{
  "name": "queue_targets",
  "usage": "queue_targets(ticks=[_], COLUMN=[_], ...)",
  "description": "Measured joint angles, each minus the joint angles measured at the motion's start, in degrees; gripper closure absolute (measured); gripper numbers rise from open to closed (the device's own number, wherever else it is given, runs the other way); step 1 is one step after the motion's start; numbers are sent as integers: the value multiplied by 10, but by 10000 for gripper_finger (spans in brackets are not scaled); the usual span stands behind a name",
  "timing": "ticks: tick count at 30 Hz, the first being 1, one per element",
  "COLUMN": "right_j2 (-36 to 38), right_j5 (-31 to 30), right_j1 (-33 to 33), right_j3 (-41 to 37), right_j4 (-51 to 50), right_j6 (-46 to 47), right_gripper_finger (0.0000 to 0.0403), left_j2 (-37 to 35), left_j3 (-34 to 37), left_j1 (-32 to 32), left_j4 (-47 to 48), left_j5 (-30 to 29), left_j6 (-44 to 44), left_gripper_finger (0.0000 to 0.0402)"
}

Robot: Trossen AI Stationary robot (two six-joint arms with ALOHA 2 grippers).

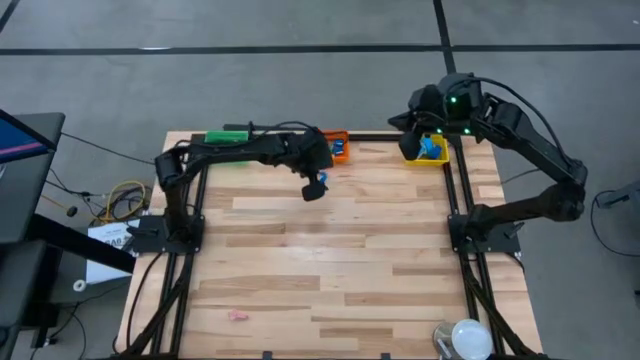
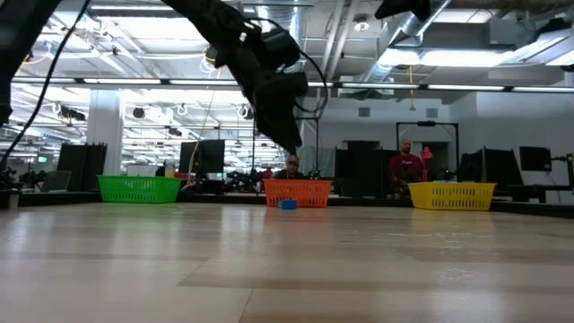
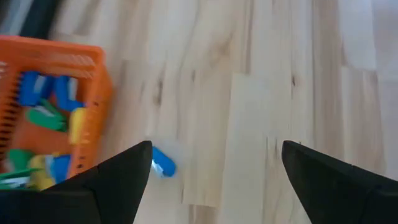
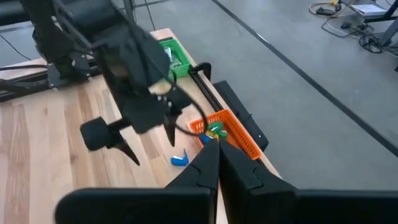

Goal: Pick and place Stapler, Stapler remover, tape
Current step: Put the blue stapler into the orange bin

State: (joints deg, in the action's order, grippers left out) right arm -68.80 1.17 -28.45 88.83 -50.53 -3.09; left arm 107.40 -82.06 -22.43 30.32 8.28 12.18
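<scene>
1. While the left gripper (image 1: 315, 190) is hanging above the wooden table (image 1: 330, 270) with its two dark fingers (image 3: 118, 180) spread wide and nothing between them, the right gripper (image 4: 217, 163) is poised over the yellow bin (image 1: 432, 157) at the far right corner with its fingers pressed together.
2. A small blue oblong piece (image 3: 163, 162), possibly a stapler or staple remover, though the blur makes it hard to tell, is lying on the bare wood just beside the orange bin (image 1: 336, 146), outside it.
3. The orange bin is sitting at the middle of the far edge and is holding a jumble of blue, green and yellow items (image 3: 46, 127).
4. A green bin (image 1: 228, 136) is standing at the far left of that same edge, and blue things (image 1: 432, 148) are showing inside the yellow bin.
5. No tape roll can be clearly made out in any view.
6. No readable writing or brand mark is showing on the bins or arms.
7. Most of the tabletop toward the near edge is lying open, apart from a small pink scrap (image 1: 238, 315) near the front edge and a white round object (image 1: 468, 338) at the near right corner.
</scene>
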Motion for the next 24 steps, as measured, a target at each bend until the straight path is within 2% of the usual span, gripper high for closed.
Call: queue_targets(ticks=[7,12,16,24], right_j2=[1,1,1,1], right_j5=[3,5,5,5], right_j1=[-14,-14,-14,-13], right_j3=[0,0,0,0], right_j4=[-3,-8,-18,-21], right_j6=[-5,-5,-5,-5], right_gripper_finger=[403,403,403,403], left_j2=[53,85,97,97], left_j3=[-4,-52,-82,-83], left_j1=[-10,-23,-33,-60], left_j4=[7,52,60,73], left_j5=[5,28,28,27], left_j6=[13,20,30,61], left_gripper_finger=[64,66,66,72])
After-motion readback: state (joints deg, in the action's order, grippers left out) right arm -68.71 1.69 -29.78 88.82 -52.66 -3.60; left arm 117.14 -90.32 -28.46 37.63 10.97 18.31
